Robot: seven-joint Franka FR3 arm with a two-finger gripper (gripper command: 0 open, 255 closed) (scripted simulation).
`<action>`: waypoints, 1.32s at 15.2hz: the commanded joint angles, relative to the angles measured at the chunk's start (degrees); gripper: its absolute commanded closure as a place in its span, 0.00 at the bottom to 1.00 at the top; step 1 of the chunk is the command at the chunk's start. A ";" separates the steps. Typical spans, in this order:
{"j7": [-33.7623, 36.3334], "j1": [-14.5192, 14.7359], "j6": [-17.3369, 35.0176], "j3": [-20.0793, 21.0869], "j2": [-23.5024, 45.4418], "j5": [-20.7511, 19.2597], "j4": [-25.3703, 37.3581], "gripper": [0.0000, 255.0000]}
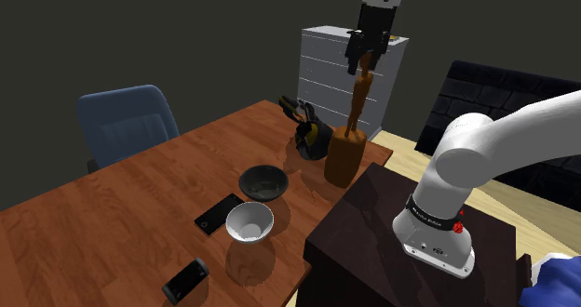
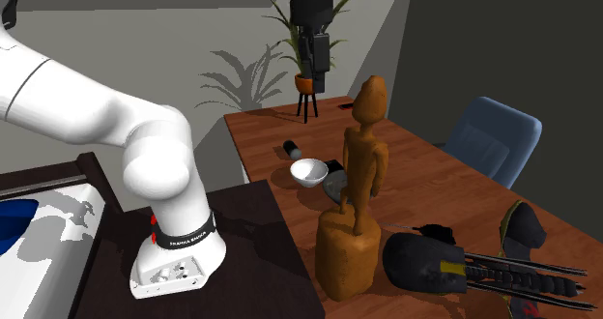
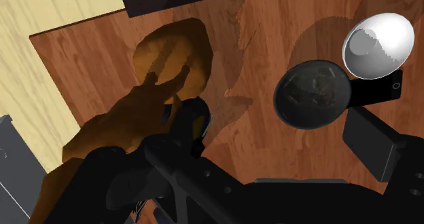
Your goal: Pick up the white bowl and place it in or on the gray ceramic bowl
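Though empty, white bowl (image 1: 249,223) beside dark bowl (image 1: 263,181)

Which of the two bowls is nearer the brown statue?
The dark grey bowl. It stands closer to the brown statue than the white bowl, which lies farther off along the table.

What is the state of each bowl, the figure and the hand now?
white bowl: upright, empty, on the table.
dark grey bowl: upright, on the table beside the white bowl.
wooden figure: standing upright.
hand: high above the table, away from both bowls.
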 commanded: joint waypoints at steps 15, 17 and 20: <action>15.64 3.49 24.72 12.18 8.89 6.71 -16.50 0.00; 17.98 3.97 28.79 14.08 12.00 7.46 -17.54 0.00; 21.63 4.43 35.02 17.00 17.54 8.20 -18.39 0.00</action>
